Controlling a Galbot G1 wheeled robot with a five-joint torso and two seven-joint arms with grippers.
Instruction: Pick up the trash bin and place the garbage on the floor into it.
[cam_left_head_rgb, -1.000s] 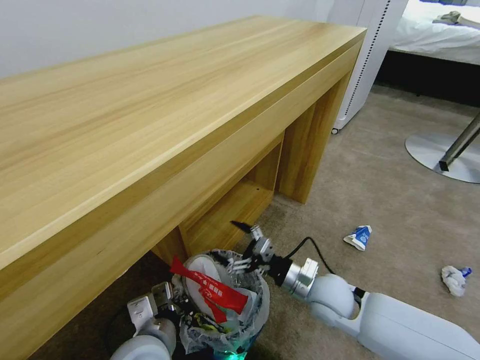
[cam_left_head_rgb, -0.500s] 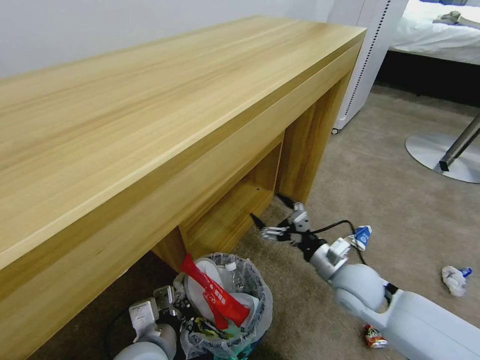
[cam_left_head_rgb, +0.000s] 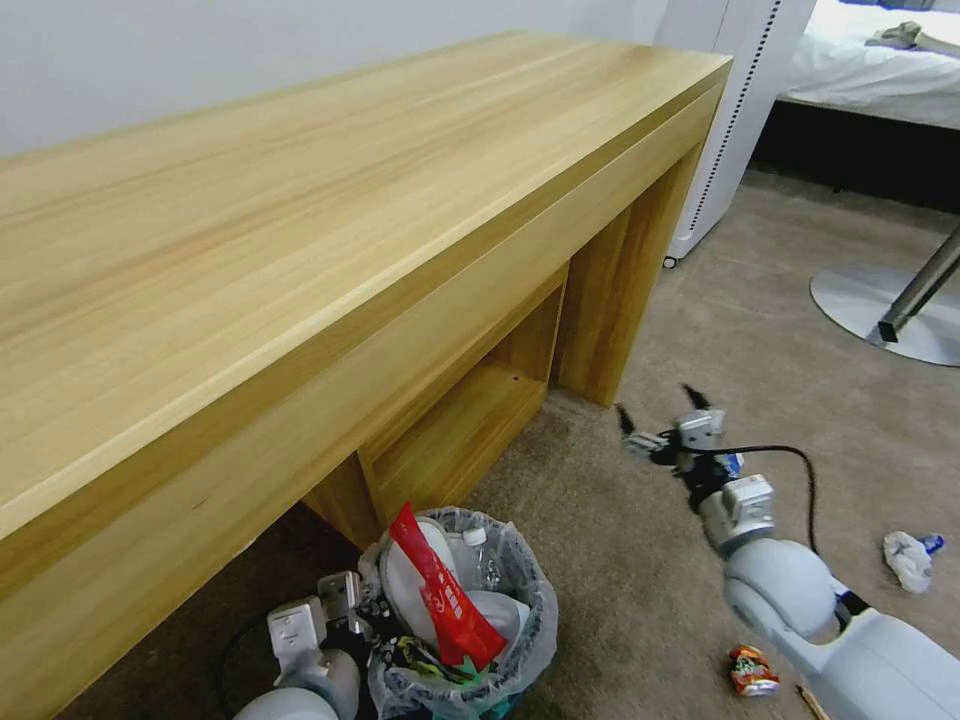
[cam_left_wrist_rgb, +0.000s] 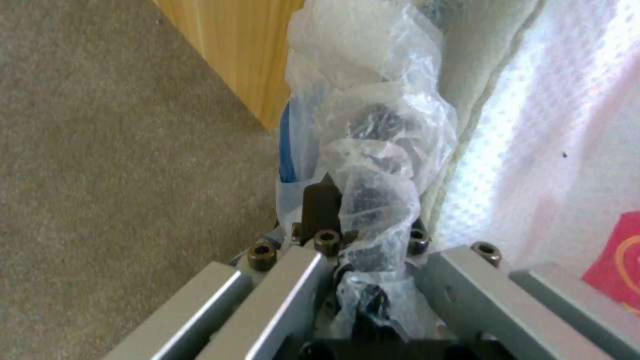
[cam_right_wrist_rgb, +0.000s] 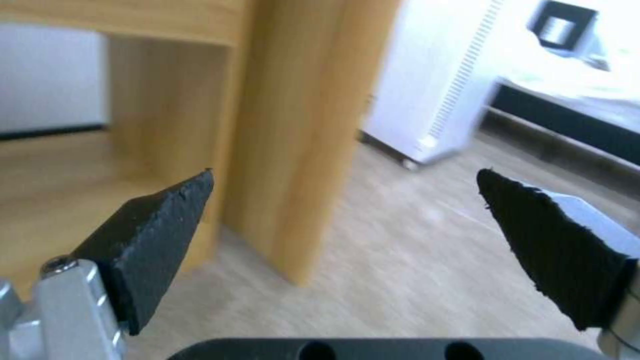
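Observation:
The trash bin (cam_left_head_rgb: 520, 640), lined with a crinkled clear bag, stands on the beige floor (cam_left_head_rgb: 620, 560) at the desk's foot. It holds a red wrapper (cam_left_head_rgb: 440, 590), a white slipper (cam_left_head_rgb: 405, 585) and a small clear bottle (cam_left_head_rgb: 478, 555). My left gripper (cam_left_head_rgb: 350, 612) is shut on the bin's rim; the left wrist view shows the bag (cam_left_wrist_rgb: 373, 140) bunched between its fingers (cam_left_wrist_rgb: 320, 205). My right gripper (cam_left_head_rgb: 660, 410) hangs open and empty above the carpet, right of the bin, its wide-apart fingertips (cam_right_wrist_rgb: 167, 215) facing the desk leg. A blue-white carton (cam_left_head_rgb: 733, 463) peeks from behind it.
Garbage on the carpet: crumpled white paper (cam_left_head_rgb: 907, 557), a crushed can (cam_left_head_rgb: 752, 670) and a thin wooden stick (cam_left_head_rgb: 812, 702) by my right arm. The wooden desk (cam_left_head_rgb: 300, 220) fills the left; a white appliance (cam_left_head_rgb: 735, 100), a chair base (cam_left_head_rgb: 880, 310) and a bed (cam_left_head_rgb: 880, 70) lie beyond.
My right gripper has drawn away from over the bin, rightward and outward over the carpet, staying open. The clear bottle now shows inside the bin. The left gripper keeps its hold.

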